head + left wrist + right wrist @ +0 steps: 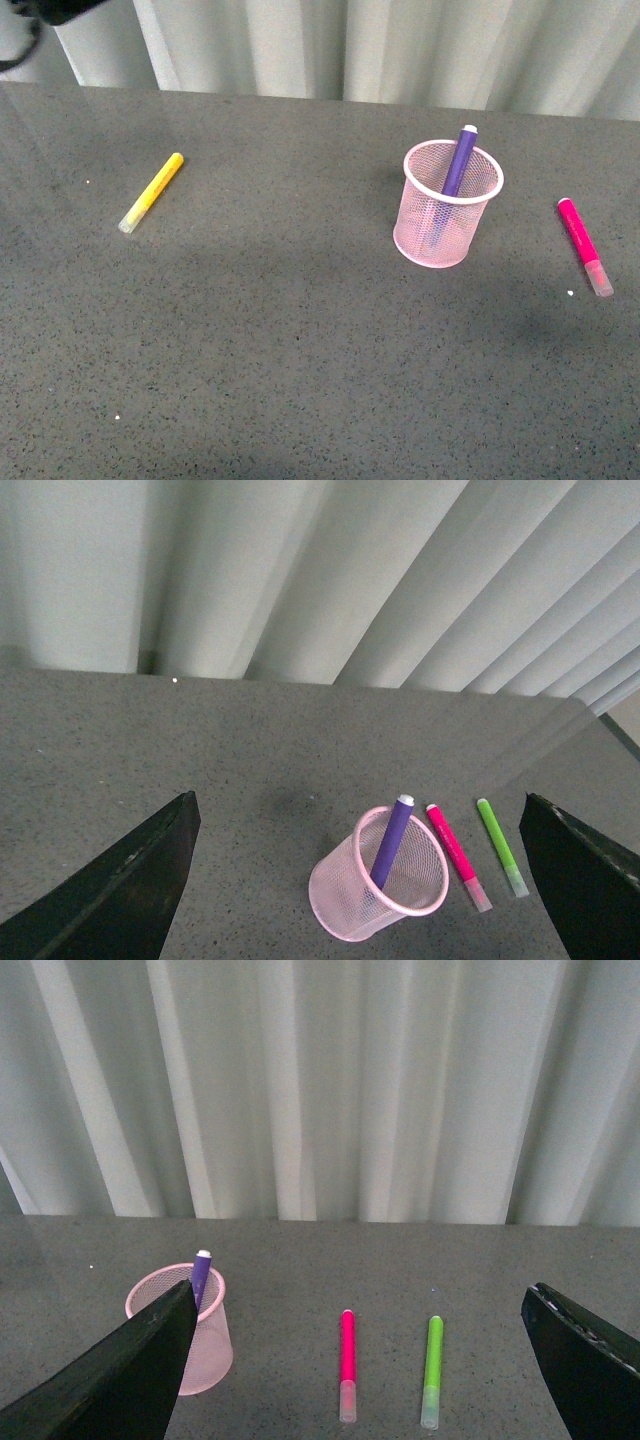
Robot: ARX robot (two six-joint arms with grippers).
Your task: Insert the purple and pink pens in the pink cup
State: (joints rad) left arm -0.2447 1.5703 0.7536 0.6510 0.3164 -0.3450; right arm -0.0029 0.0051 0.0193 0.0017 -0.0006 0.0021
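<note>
Front view showed the purple pen leaning inside the pink cup, with the pink pen flat on the table to its right, apart from it. Left gripper and right gripper had jaws spread wide, holding nothing. A green marker and a yellow marker lay on the grey speckled table, which ended at a pale curtain.

Yellow marker lying flat, green marker — grey table

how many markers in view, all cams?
4. Purple pen in the pink cup; pink pen lying right of the cup; green marker beside it, outside the front view; yellow marker far left. None seems hidden.
</note>
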